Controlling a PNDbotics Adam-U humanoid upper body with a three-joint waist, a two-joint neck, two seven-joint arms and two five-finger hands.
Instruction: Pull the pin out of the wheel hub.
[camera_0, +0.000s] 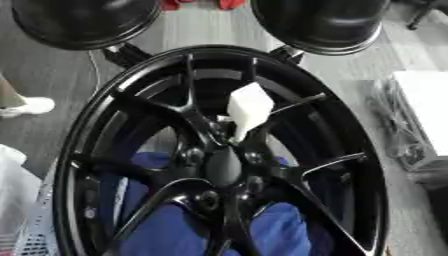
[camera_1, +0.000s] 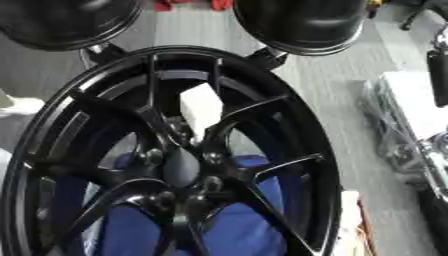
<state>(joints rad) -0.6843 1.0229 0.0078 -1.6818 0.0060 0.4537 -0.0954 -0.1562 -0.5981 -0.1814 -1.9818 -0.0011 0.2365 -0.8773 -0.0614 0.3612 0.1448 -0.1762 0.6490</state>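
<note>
Pin, white, sticks out of our black wheel hub at about 1 o'clock from its center cap. We can't see either hand, so no grip to tell.

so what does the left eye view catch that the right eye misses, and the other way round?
Left eye only: a white mesh thing at lower left.
Right eye only: a dark arm-like part down the right edge with silver metal below it; no hand can be made out.
Both: the black wheel with the white pin sticking out above its hub, blue cloth behind the spokes, two black round shapes at top, and a white shoe on the floor at the left edge.
</note>
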